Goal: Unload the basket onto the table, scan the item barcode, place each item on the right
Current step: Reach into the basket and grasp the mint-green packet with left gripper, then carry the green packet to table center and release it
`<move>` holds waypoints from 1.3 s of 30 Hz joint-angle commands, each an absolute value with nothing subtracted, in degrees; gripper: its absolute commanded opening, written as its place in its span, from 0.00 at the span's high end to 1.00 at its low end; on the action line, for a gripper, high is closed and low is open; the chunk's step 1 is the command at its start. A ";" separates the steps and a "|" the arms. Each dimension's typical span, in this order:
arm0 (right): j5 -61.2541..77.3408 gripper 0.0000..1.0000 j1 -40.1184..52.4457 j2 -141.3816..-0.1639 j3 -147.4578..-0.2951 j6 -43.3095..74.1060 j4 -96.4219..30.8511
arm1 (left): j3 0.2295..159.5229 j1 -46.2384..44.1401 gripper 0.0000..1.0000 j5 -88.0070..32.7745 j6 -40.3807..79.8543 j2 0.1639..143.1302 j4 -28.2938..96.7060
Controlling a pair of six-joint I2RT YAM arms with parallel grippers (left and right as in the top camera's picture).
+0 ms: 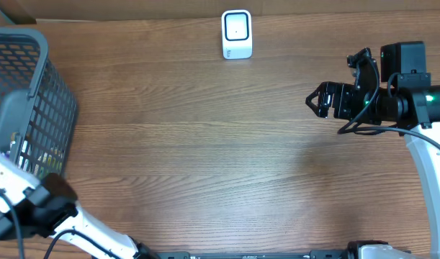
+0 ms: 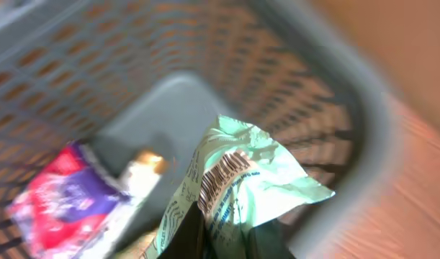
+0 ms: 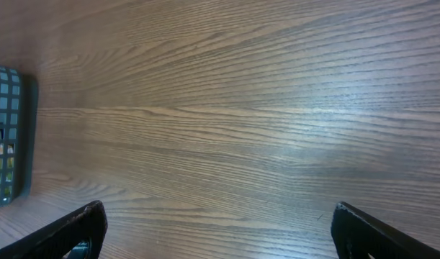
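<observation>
Packet point(image 2: 243, 176), mint green with its barcode showing, hangs inside the basket point(image 1: 34, 86), clenched by your left gripper point(image 2: 223, 239), the scanner point(image 1: 237, 34) stands at the table's back edge, and your right gripper point(image 3: 220, 234) gapes released.

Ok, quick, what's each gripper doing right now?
Left gripper: closed, holding the green packet.
Right gripper: open, holding nothing.
</observation>
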State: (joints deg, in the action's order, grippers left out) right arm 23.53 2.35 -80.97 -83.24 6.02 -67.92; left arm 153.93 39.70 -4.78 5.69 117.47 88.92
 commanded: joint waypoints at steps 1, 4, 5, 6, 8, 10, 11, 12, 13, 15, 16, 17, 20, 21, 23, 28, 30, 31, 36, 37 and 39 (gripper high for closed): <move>23.05 0.00 2.57 -80.82 -84.71 6.24 -67.18 | 160.75 30.11 0.96 -6.87 10.85 114.17 94.63; 22.55 0.00 2.57 -80.82 -84.71 6.22 -66.50 | 160.59 22.17 0.96 -6.68 12.27 113.86 96.82; 22.57 0.00 2.57 -80.82 -84.71 6.22 -66.28 | 159.63 18.83 0.96 -7.11 12.73 113.86 96.79; 22.57 0.00 2.57 -80.82 -84.71 6.24 -66.13 | 158.82 15.88 0.96 -6.90 14.02 113.95 96.79; 22.57 0.00 2.57 -80.82 -84.71 6.22 -66.11 | 156.92 10.09 0.96 -4.84 16.73 114.48 96.79; 22.57 0.00 2.57 -80.82 -84.71 6.22 -66.19 | 154.69 5.19 0.96 -2.20 18.70 115.18 96.79; 22.55 0.00 2.57 -80.82 -84.71 6.22 -66.26 | 153.16 2.57 0.96 -0.95 20.27 115.63 96.77; 22.55 0.00 2.57 -80.82 -84.71 6.22 -66.32 | 151.63 0.16 0.96 0.30 21.78 116.11 96.75; 22.55 0.00 2.57 -80.82 -84.71 6.20 -66.32 | 149.95 -2.17 0.96 1.41 23.77 116.71 96.71; 22.24 0.00 2.57 -80.82 -84.71 6.22 -66.11 | 146.63 -6.50 0.96 2.92 26.06 117.71 96.66; 21.85 0.00 2.57 -80.82 -84.71 6.22 -65.93 | 143.79 -9.74 0.96 3.77 28.88 118.52 96.33; 21.74 0.00 2.57 -80.82 -84.71 6.22 -65.89 | 142.10 -11.49 0.96 3.88 30.74 118.98 95.68; 21.69 0.00 2.57 -80.82 -84.71 6.22 -65.69 | 138.34 -16.23 0.96 5.23 35.53 121.38 92.88; 21.69 0.00 2.57 -80.82 -84.71 6.22 -65.69 | 137.56 -17.37 0.96 5.54 36.86 122.26 92.14; 21.69 0.00 2.57 -80.82 -84.71 6.22 -65.89 | 136.05 -20.05 0.96 6.50 39.92 124.70 90.54; 21.50 0.00 2.57 -80.82 -84.71 6.22 -66.72 | 134.32 -25.43 0.96 6.61 45.21 133.67 88.47; 21.47 0.00 2.57 -80.82 -84.71 6.20 -66.83 | 134.32 -26.39 0.96 6.42 46.00 136.25 88.36; 21.47 0.00 2.57 -80.82 -84.71 6.20 -66.87 | 134.32 -26.81 0.96 6.00 46.11 137.40 88.42; 21.47 0.00 2.57 -80.82 -84.71 6.20 -66.92 | 134.32 -28.23 0.96 4.89 45.34 139.33 89.25; 21.47 0.00 2.57 -80.82 -84.71 6.20 -66.89 | 134.32 -28.32 0.96 4.89 45.23 139.33 89.08; 21.47 0.00 2.57 -80.82 -84.71 6.22 -66.89 | 134.54 -28.34 0.96 4.86 44.77 139.26 88.79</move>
State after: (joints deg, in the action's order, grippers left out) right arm 22.02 2.35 -80.97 -83.24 6.04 -67.05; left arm 133.93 -28.08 4.78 44.01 140.29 88.86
